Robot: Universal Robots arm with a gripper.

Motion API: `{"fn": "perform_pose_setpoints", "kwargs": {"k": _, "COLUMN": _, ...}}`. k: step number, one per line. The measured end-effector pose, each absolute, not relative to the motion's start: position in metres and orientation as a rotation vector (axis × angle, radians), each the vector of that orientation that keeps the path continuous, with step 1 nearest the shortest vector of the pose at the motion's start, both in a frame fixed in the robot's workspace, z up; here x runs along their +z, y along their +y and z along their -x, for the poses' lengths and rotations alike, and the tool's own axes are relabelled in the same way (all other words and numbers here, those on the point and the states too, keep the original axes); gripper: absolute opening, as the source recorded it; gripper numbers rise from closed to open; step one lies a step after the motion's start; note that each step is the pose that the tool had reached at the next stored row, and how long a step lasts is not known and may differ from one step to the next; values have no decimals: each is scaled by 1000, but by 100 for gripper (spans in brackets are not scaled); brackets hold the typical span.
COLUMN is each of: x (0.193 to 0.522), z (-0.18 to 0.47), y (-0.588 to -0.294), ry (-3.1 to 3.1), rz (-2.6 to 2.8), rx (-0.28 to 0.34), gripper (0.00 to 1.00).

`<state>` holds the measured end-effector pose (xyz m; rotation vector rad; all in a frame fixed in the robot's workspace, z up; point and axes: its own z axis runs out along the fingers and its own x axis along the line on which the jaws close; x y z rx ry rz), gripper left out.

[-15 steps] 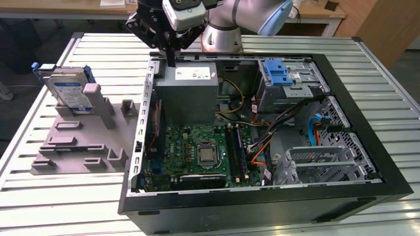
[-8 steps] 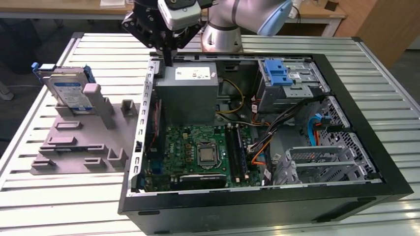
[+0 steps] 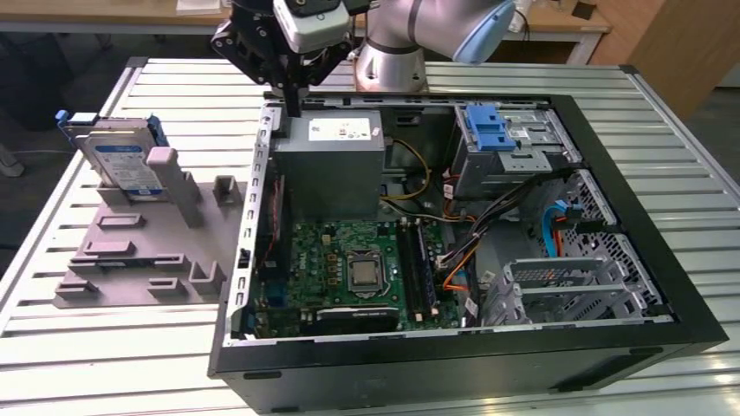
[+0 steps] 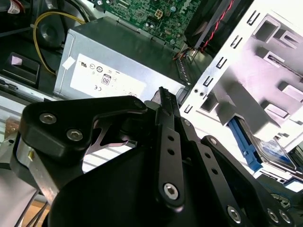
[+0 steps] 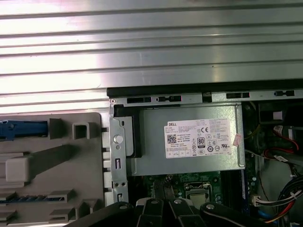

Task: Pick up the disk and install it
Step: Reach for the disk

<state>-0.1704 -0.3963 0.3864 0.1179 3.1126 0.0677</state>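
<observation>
- Now the gripper is hovering above the case wall, fingers pinched narrow, empty.
- Disk is standing upright in the grey fixture, well apart, on the exterior view's left.
- First wrist view is cutting it down to a blue carrier edge.

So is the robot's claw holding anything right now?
Nothing. The gripper is empty over the computer case; the disk sits in its grey stand.
</observation>
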Motion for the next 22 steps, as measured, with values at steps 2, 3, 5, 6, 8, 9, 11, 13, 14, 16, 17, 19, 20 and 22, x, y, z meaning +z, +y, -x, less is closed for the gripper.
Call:
{"fn": "perform_pose_setpoints", "kwargs": {"k": 2, "x": 386, "z": 171, "y": -396, "ry": 3113, "rz": -118, "rx": 68, "gripper": 11}}
{"fn": "perform_pose_setpoints", "kwargs": {"k": 3, "x": 386, "z": 171, "y": -396, "ry": 3113, "rz": -118, "rx": 68, "gripper": 11}}
{"fn": "perform_pose_setpoints", "kwargs": {"k": 5, "x": 386, "z": 172, "y": -396, "ry": 3113, "rz": -118, "rx": 68, "gripper": 11}}
{"fn": "perform_pose_setpoints", "kwargs": {"k": 6, "x": 386, "z": 173, "y": -396, "ry": 3113, "rz": -118, "rx": 68, "gripper": 11}}
{"fn": "perform_pose_setpoints", "kwargs": {"k": 8, "x": 386, "z": 173, "y": -396, "ry": 3113, "rz": -118, "rx": 68, "gripper": 11}}
{"fn": "perform_pose_setpoints", "kwargs": {"k": 9, "x": 386, "z": 174, "y": -396, "ry": 3113, "rz": -118, "rx": 68, "gripper": 11}}
{"fn": "perform_pose_setpoints", "kwargs": {"k": 11, "x": 386, "z": 175, "y": -396, "ry": 3113, "rz": -118, "rx": 68, "gripper": 11}}
{"fn": "perform_pose_setpoints", "kwargs": {"k": 13, "x": 386, "z": 176, "y": -396, "ry": 3113, "rz": -118, "rx": 68, "gripper": 11}}
{"fn": "perform_pose_setpoints", "kwargs": {"k": 14, "x": 386, "z": 176, "y": -396, "ry": 3113, "rz": -118, "rx": 68, "gripper": 11}}
{"fn": "perform_pose_setpoints", "kwargs": {"k": 16, "x": 386, "z": 177, "y": -396, "ry": 3113, "rz": -118, "rx": 68, "gripper": 11}}
{"fn": "perform_pose_setpoints", "kwargs": {"k": 17, "x": 386, "z": 177, "y": -396, "ry": 3113, "rz": -118, "rx": 68, "gripper": 11}}
{"fn": "perform_pose_setpoints", "kwargs": {"k": 19, "x": 386, "z": 178, "y": -396, "ry": 3113, "rz": -118, "rx": 68, "gripper": 11}}
{"fn": "perform_pose_setpoints", "kwargs": {"k": 20, "x": 386, "z": 179, "y": -396, "ry": 3113, "rz": -118, "rx": 68, "gripper": 11}}
{"fn": "perform_pose_setpoints", "kwargs": {"k": 22, "x": 386, "z": 179, "y": -396, "ry": 3113, "rz": -118, "rx": 68, "gripper": 11}}
